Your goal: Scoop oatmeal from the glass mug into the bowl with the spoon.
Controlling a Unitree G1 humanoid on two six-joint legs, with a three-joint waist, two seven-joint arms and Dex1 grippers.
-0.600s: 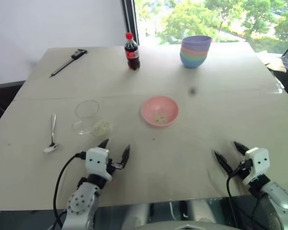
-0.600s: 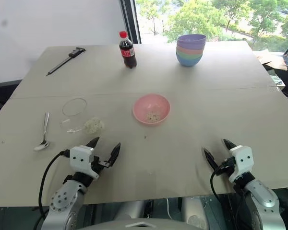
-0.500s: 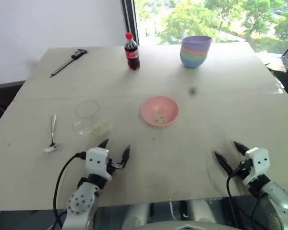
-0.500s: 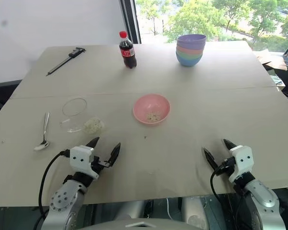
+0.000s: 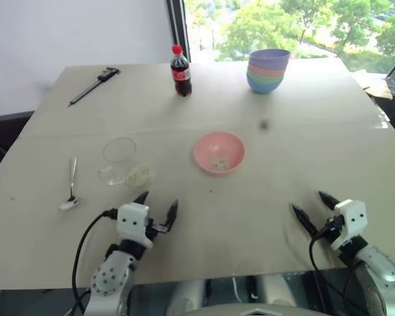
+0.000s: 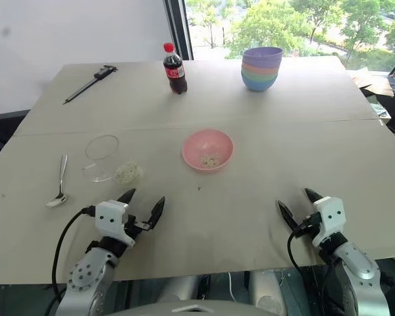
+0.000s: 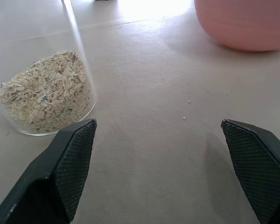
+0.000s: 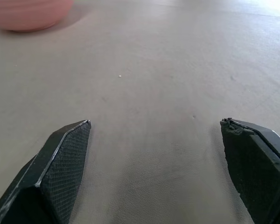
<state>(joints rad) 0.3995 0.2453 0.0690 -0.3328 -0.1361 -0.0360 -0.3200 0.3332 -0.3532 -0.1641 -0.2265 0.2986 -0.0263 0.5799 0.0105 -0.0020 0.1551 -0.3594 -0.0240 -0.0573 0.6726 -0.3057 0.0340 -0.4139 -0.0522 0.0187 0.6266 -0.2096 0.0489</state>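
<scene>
The left gripper (image 5: 157, 207) and the right gripper (image 5: 311, 209) were pictured spread wide and empty, held low over the near edge of the table (image 5: 303, 131), nothing grasped by either. The glass mug (image 5: 119, 160) lay tipped on its side at about eleven o'clock from the left gripper, with the oatmeal (image 7: 45, 95) heaped inside it. The spoon (image 5: 70, 185) rested flat on the table just beyond the mug at nine o'clock, its bowl end nearest the robot. The pink bowl (image 5: 218, 152), a few flakes already in it, sat at three o'clock from the mug.

The spoon is judged best taken first by the slim handle, fingers narrowed before descent, and the mug steadied by the other gripper so that it would not roll.

At twelve o'clock, well apart, stood a cola bottle (image 5: 180, 71) whose red label could not be read; a stack of pastel bowls (image 5: 268, 70) and a caliper-like tool (image 5: 93, 85) flanked it.
</scene>
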